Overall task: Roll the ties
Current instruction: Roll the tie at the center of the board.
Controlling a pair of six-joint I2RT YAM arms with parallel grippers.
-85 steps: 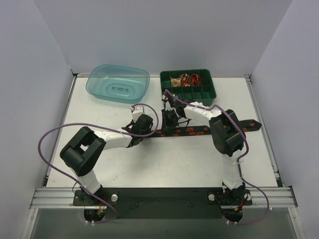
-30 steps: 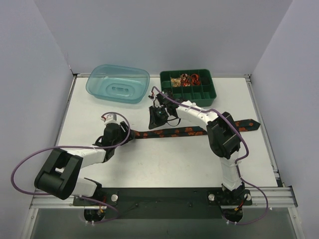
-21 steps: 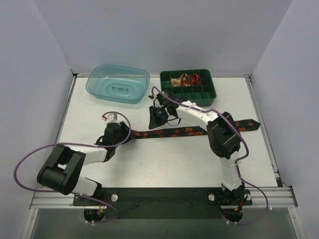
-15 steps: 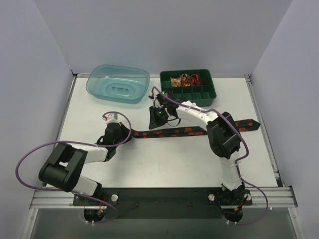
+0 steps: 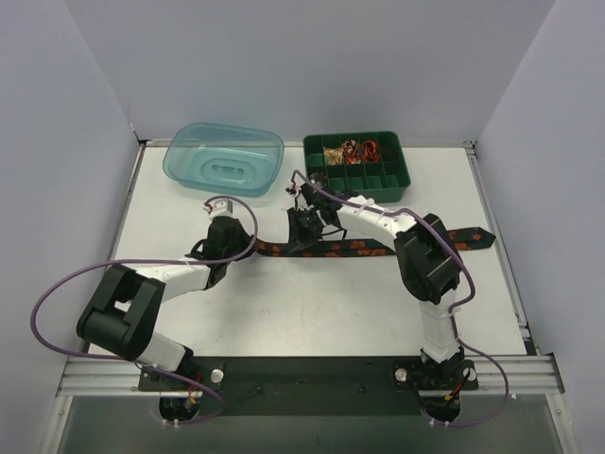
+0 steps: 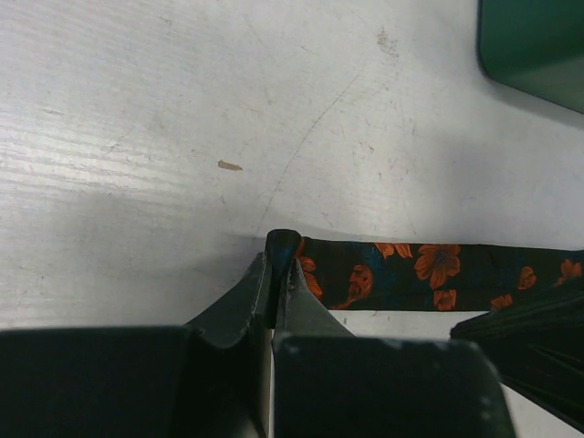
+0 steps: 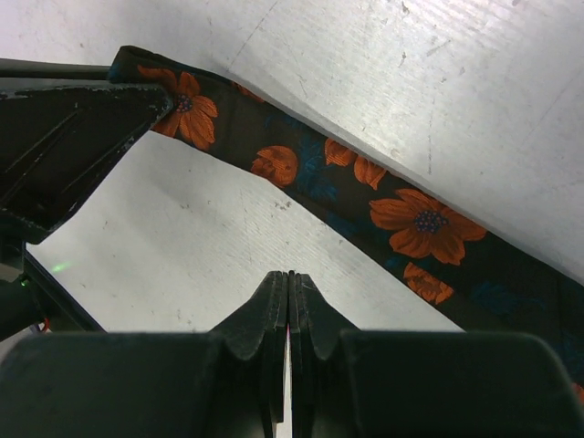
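Left fingers (image 6: pixel 245 297) are pinching the left tip of the tie (image 5: pixel 364 249), which is lying across mid surface (image 5: pixel 284 312). Right fingers (image 7: pixel 271 315) are sitting closed, empty. Looks like you're starting the roll, so you should be curling tight, edges aligned.

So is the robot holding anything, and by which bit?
Yes. The left gripper pinches the tie at its very end. The right gripper is shut on nothing, with its tips beside the tie.

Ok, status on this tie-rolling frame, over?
Left gripper shut on end of tie. Right gripper shut, empty, tips short of the tie. Tie flat, not yet rolled. Nothing blocking.
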